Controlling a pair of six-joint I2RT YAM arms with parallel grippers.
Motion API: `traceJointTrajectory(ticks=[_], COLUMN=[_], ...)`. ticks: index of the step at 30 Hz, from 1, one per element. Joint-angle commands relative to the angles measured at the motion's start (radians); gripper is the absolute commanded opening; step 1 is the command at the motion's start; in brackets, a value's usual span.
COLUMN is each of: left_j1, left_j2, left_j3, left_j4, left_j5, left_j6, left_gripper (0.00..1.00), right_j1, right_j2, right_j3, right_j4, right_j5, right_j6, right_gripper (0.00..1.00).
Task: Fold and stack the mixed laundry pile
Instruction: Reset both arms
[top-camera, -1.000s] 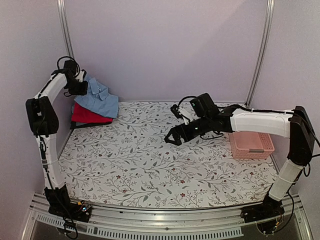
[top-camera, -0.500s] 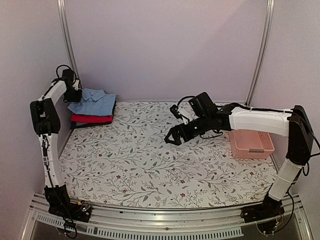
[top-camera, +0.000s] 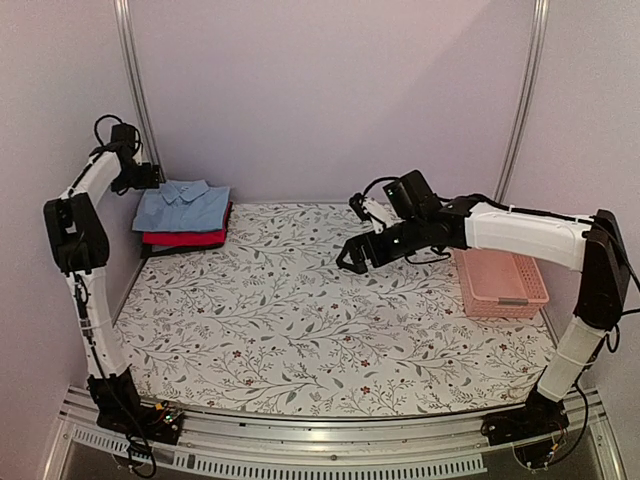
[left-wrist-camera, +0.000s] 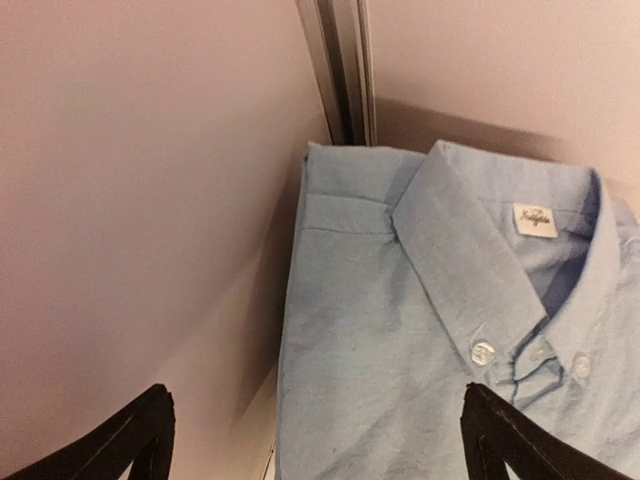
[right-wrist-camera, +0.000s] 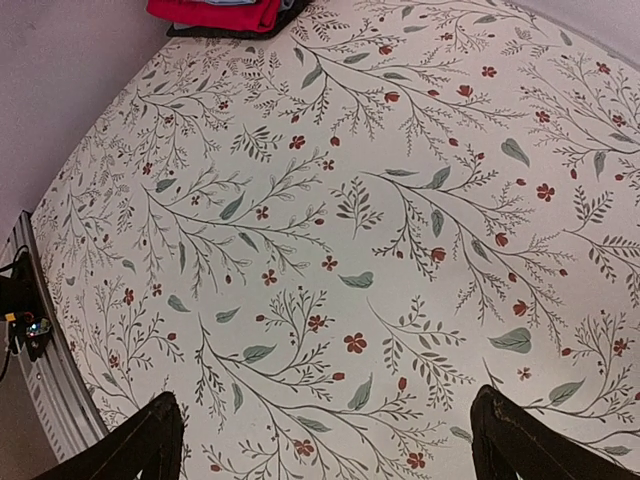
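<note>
1. Shirt (top-camera: 183, 206), light blue and folded, now lies flat on the red garment (top-camera: 185, 238) instead of dangling. The stack sits across the counter (top-camera: 300, 340) from the basket (top-camera: 500, 285), well apart.
2. Left pincer (top-camera: 140, 178) has let go: fingers apart, empty, held up left of the collar.
3. Right pincer (top-camera: 352, 258), apart and empty, hovers left of the basket.
4. Stacking looks finished.

rear overhead wide — wrists close, sharing laundry pile (top-camera: 185, 215)
</note>
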Motion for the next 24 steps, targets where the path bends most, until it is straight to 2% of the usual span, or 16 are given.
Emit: traceJointTrajectory(ticks=[1,5,9,14,17,19,22,24], left_j1=[0.006,0.002,-0.026,-0.102,-0.186,-0.25,-0.323,-0.341], left_j2=[-0.201,-0.323,-0.412,-0.527,-0.582,-0.631,-0.73,-0.813], left_j3=[-0.061,-0.13,-0.182,-0.323,-0.424,-0.51,-0.695,-0.855], left_j4=[0.101,0.144,0.142,0.148,0.134,0.134,0.197,0.281], left_j5=[0.074,0.306,0.397,0.509,0.495,0.434,0.426,0.491], left_j6=[-0.097,-0.129,-0.159,-0.168,-0.163,-0.168,-0.209,-0.268], left_gripper=[1.0,1.0,1.0,1.0,1.0,1.0,1.0,1.0], right_j1=[-0.047,-0.097,-0.154,-0.224,-0.256,-0.263,-0.265,-0.265], right_j2=[-0.097,-0.164,-0.238,-0.323,-0.378,-0.418,-0.466,-0.49], right_j3=[0.013,0.013,0.004,-0.032,-0.084,-0.134,-0.239,-0.308], right_j4=[-0.027,-0.043,-0.079,-0.117,-0.123,-0.12,-0.102,-0.076], right_j5=[0.072,0.109,0.126,0.111,0.086,0.072,0.043,0.018], right_j6=[-0.01,-0.02,-0.011,0.032,0.067,0.104,0.143,0.17], right_gripper=[0.99,0.99,0.99,0.99,0.99,0.99,0.99,0.99])
